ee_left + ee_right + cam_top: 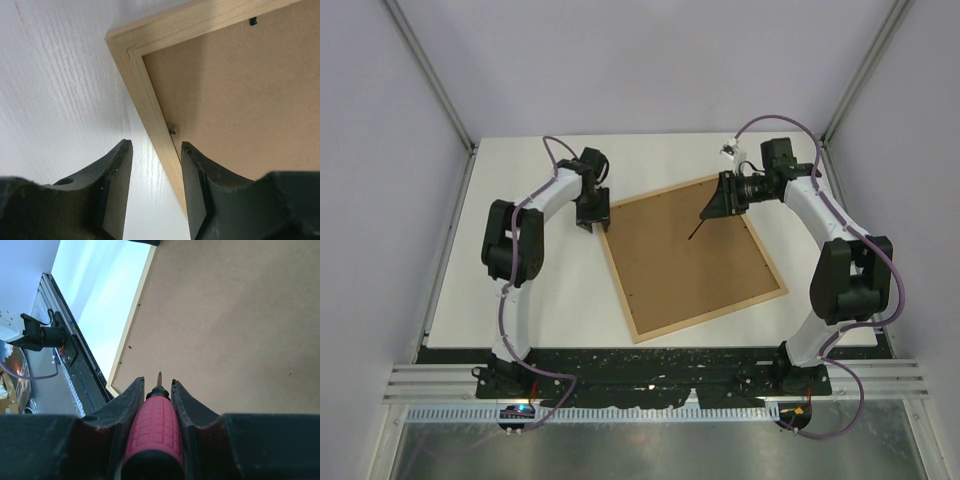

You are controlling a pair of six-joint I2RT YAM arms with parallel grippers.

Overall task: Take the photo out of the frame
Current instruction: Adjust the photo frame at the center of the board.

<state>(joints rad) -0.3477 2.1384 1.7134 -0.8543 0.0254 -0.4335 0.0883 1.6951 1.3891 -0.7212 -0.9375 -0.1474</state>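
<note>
The frame (712,314) lies face down and turned at an angle on the white table, its brown backing board (690,260) facing up. The photo is hidden under the board. My left gripper (592,222) hangs open at the frame's left corner. In the left wrist view its jaws (156,145) straddle the pale wood strip (150,100), one finger over the table and one over the board, near a small metal tab (172,130). My right gripper (157,381) is shut on a red-handled screwdriver (154,432). The screwdriver's shaft (702,225) points down at the board's upper middle.
Another dark tab (253,21) sits on the board near the frame's far edge. A black base plate with rails (650,365) runs along the table's near edge. Grey enclosure walls stand on the left, right and back.
</note>
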